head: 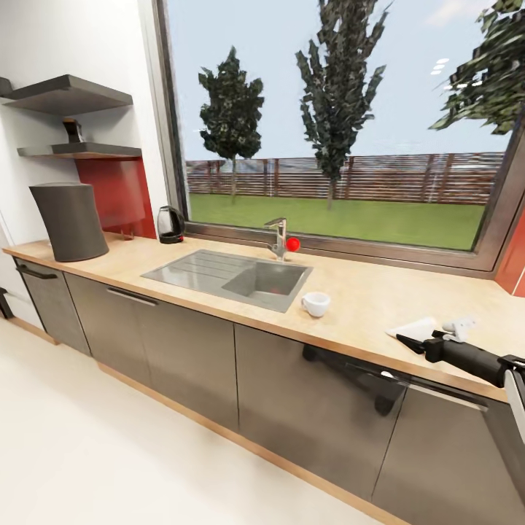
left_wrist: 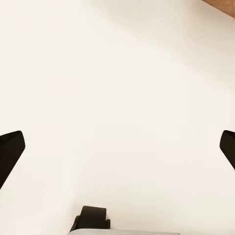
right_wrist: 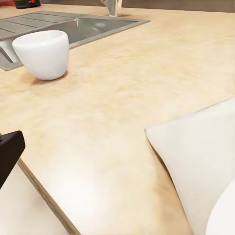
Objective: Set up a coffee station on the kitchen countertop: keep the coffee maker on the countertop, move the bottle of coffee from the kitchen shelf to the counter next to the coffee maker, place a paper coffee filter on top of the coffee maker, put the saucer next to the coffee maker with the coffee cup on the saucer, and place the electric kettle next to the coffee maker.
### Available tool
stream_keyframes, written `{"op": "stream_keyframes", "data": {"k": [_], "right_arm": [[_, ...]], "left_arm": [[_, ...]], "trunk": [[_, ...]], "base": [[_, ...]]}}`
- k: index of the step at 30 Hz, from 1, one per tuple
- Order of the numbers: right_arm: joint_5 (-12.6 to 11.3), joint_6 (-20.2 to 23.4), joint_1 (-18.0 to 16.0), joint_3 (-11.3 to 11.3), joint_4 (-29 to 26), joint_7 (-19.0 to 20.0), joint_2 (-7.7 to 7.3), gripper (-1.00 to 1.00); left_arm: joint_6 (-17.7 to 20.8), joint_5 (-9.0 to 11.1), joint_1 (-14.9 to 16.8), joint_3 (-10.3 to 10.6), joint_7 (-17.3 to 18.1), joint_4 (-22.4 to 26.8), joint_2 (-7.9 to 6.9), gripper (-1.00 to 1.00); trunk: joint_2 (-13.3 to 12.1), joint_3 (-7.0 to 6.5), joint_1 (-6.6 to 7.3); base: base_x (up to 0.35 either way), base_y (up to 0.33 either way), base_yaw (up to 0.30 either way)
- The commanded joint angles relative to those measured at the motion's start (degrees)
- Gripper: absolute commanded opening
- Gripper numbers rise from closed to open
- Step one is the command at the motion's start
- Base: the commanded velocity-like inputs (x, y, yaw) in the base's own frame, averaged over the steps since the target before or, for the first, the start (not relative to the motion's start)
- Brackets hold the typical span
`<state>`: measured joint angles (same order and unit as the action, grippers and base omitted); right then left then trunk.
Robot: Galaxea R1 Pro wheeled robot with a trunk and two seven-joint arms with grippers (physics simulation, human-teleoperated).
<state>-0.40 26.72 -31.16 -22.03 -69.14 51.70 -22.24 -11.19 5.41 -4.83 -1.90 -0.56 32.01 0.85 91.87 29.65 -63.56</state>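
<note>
The tall grey coffee maker [head: 69,219] stands at the counter's left end. Above it, a dark bottle of coffee [head: 71,130] sits on the lower wall shelf. A black electric kettle [head: 170,224] is by the window, left of the sink. The white coffee cup [head: 316,303] [right_wrist: 43,53] rests upright on the counter right of the sink. A white paper filter [head: 414,329] [right_wrist: 200,156] lies flat near the counter's front edge. My right gripper [head: 434,344] [right_wrist: 117,161] hovers open just over that filter. My left gripper [left_wrist: 117,147] is open above pale floor.
A steel sink [head: 230,277] with a faucet [head: 278,237] and red knob sits mid-counter. Grey cabinet fronts [head: 189,350] run below the wooden countertop [head: 364,292]. A rounded white shape [right_wrist: 223,215] at the right wrist view's corner is unclear. Light floor spreads before the cabinets.
</note>
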Motion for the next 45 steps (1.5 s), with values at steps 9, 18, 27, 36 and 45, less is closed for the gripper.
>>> {"op": "stream_keyframes", "data": {"k": [9, 18, 27, 36, 45], "right_arm": [[-0.04, 0.43, -0.05, -0.08, 0.04, 0.24, 0.01, 1.00], [-0.04, 0.43, -0.05, -0.07, 0.06, 0.13, 0.01, 1.00], [-0.04, 0.43, -0.05, -0.06, 0.02, -0.84, 0.01, 1.00], [-0.04, 0.44, -0.05, -0.04, 0.04, -1.09, 0.01, 1.00], [-0.04, 0.45, -0.05, -0.06, 0.06, -1.18, 0.01, 1.00]], "left_arm": [[-0.06, 0.53, -0.01, -0.04, 0.03, 0.07, 0.02, 1.00], [-0.06, 0.53, -0.01, -0.09, 0.03, 0.07, 0.02, 1.00], [-0.06, 0.50, -0.01, -0.11, 0.03, 0.07, 0.02, 1.00], [-0.06, 0.52, -0.01, -0.12, 0.03, 0.07, 0.02, 1.00], [-0.06, 0.54, -0.01, -0.11, 0.03, 0.07, 0.02, 1.00]], "trunk": [[0.03, 0.05, 0.00], [0.03, 0.05, 0.00], [0.03, 0.05, 0.00], [0.03, 0.05, 0.00], [0.03, 0.05, 0.00]], "base": [[0.000, 0.000, 0.000], [0.000, 0.000, 0.000], [0.000, 0.000, 0.000], [0.000, 0.000, 0.000], [0.037, 0.000, 0.000]]}}
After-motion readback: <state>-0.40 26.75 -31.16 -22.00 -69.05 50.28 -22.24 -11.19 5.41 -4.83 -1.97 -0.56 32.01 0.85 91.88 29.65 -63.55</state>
